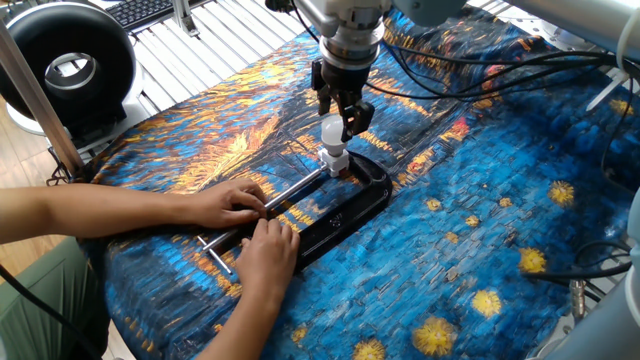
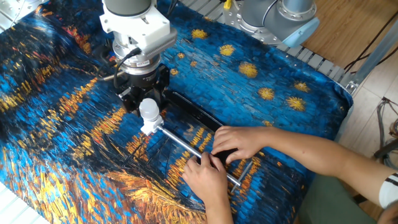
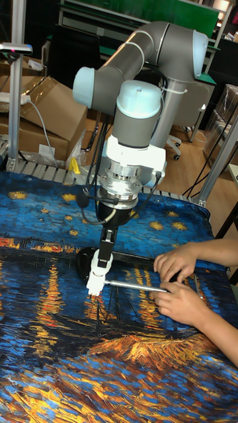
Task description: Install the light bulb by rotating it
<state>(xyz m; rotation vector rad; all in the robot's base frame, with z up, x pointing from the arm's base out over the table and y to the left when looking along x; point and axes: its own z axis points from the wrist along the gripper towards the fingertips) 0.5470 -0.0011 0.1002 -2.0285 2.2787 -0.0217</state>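
We see the gripper (image 1: pixel 335 112) closed around the light bulb (image 1: pixel 332 130) at upper center; two hands (image 1: pixel 250 225) hold the black C-clamp (image 1: pixel 345 205) below.

we saw a starry-night painted cloth (image 1: pixel 480 230) over the table | a black ring-shaped fan (image 1: pixel 68 70) stood on wood floor | cardboard boxes (image 3: pixel 46 112) and green wall panel (image 3: pixel 165 12) lay behind
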